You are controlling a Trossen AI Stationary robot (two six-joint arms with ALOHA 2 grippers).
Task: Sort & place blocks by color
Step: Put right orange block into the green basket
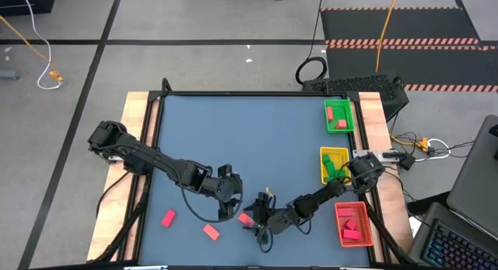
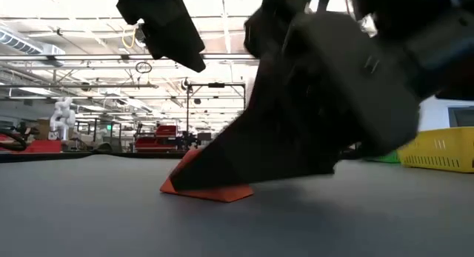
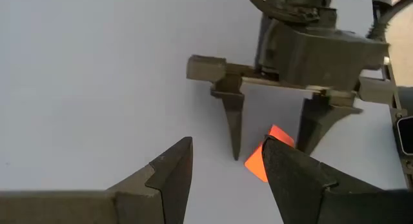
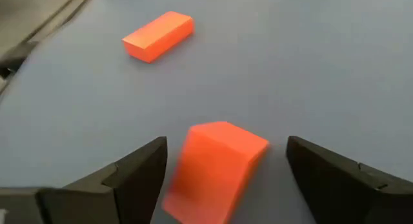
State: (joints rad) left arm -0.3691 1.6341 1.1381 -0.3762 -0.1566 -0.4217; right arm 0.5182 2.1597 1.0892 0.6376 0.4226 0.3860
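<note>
Between the right claw's open fingers lies an unmarked red block.

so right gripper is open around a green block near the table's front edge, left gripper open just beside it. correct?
One thing is wrong: the block is red, not green; the right wrist view shows it. The rest stands: the right gripper is open around it near the front edge of the table, and the left gripper is open just beside it.
</note>
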